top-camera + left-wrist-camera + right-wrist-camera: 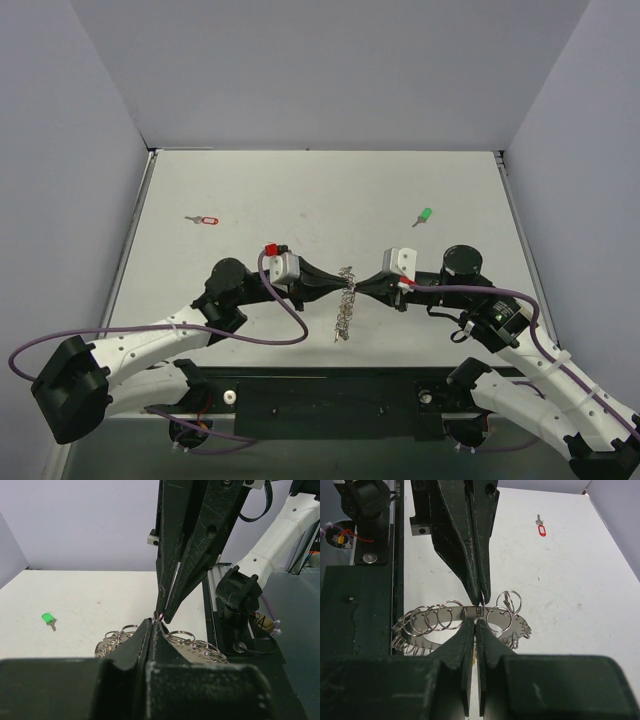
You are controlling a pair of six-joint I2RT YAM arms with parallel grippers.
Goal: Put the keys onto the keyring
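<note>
Both arms are nose to nose, a bit in front of the middle of the table [300, 190]. The left gripper [333, 289] has its fingers pressed together, same for the right gripper [360, 290]. Each one is pinching the keyring [345, 300] from its own side, tips almost touching. In the right wrist view a thin little ring is caught right where the two sets of tips meet, and the rest of the bunch fans out to either side below them.

From above, the keyring seems to trail from the pinch toward the near edge of the table, but it's really hanging down in the air, well above the tabletop.

Two keys are lying loose. The red key [205, 220] is off to the left and further back, closer to the left edge than to the middle. The green key [424, 215] is to the right and further back, apart from the right gripper. Both are well away from the keyring.

There's open surface between the two keys, and behind them right up to the grey walls [330, 70].
</note>
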